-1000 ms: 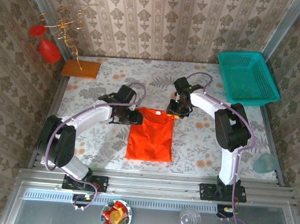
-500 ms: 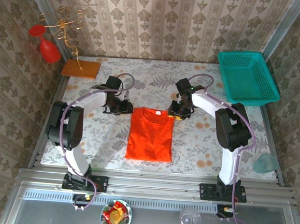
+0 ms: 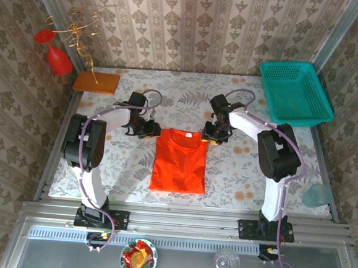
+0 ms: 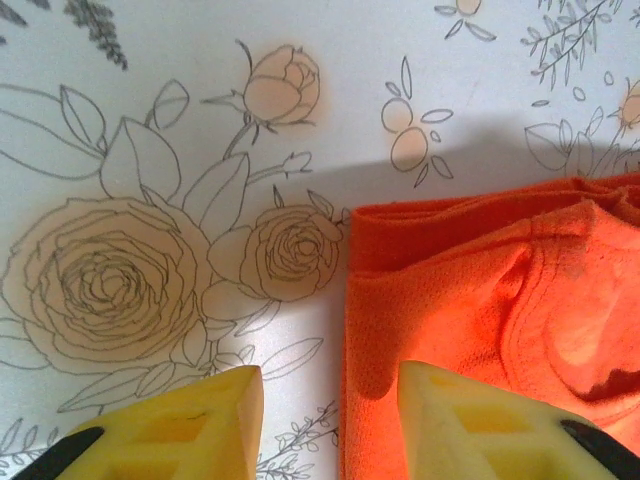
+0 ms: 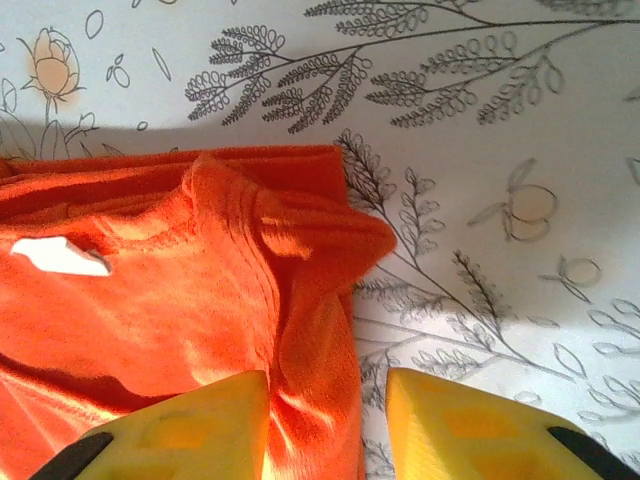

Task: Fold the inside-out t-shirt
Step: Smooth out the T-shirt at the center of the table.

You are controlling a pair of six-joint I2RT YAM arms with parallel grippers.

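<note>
From above, we see the inside-out t-shirt (image 3: 178,162) lying flat on the table (image 3: 244,170) near the centre of the frame. It is a bright orange-red shape close to a plain rectangle, with its collar end toward the top of the frame. The left tool (image 3: 143,129) sits just beside the shirt's upper left corner, and the right tool (image 3: 213,135) sits at its upper right corner.

In the left wrist view, the left tool (image 4: 328,400) stands open and grips nothing. Its two yellow fingers (image 4: 170,430) are apart at the bottom of the frame, one over the flowered table, the other over the cloth. The shirt's edge runs up between them.

In the right wrist view, the right tool (image 5: 327,400) is open as well. One finger is over the cloth, the other over the table, and the shirt's edge lies in the gap. A bunched corner of cloth sits just above the gap, and a white tag (image 5: 60,257) shows at the left of the frame. We cannot tell whether either tool's fingers touch the cloth.

In the view from above, a teal basket (image 3: 294,93) rests at the upper right, well apart from the shirt. An orange board (image 3: 96,81) and a red ornament (image 3: 56,56) are at the upper left.
</note>
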